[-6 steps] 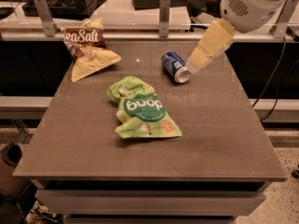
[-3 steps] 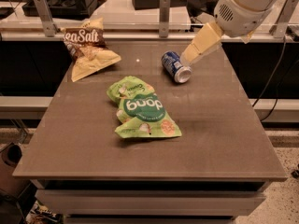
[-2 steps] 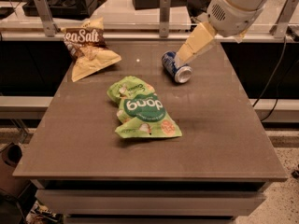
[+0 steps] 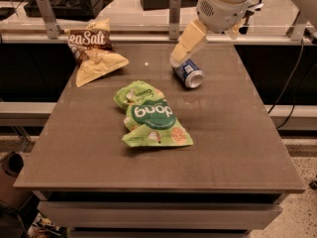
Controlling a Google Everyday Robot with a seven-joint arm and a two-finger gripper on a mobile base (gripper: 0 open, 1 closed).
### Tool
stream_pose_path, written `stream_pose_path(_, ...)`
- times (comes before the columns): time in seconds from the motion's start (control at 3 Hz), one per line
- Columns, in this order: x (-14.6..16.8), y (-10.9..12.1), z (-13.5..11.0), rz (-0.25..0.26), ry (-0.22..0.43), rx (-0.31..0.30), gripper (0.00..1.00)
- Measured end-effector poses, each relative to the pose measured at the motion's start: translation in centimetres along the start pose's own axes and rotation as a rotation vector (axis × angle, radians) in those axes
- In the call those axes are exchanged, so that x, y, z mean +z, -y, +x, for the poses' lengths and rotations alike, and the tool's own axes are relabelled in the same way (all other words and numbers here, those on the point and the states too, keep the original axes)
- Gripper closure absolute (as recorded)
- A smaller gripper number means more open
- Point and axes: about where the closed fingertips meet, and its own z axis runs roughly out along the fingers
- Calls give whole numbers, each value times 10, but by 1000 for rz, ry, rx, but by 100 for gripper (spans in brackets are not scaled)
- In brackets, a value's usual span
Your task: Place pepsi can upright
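Observation:
The pepsi can [image 4: 188, 73] is a small blue can with white markings and a silver end. It lies on its side on the brown table [image 4: 223, 133], toward the back, right of centre. My gripper [image 4: 179, 58] hangs from the white arm at the top right and is held well above the can's far left end. Its cream-coloured finger [image 4: 187, 42] points down and left, its tip well above the can. It does not touch the can.
A green snack bag [image 4: 151, 117] lies mid-table in front of the can. A brown and cream "Sea Salt" chip bag [image 4: 93, 51] lies at the back left. A rail with posts [image 4: 174, 9] runs behind the table.
The gripper has moved left and down, from the right of the can to above its far left end. The can and the bags have not moved.

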Motion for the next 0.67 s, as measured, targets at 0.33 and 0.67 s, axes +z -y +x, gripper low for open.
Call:
stream_pose_path(0.33,10,-2,-22,5,-47,-29,0)
stream_pose_path(0.67,29,4,-38,-21,-64,-14,0)
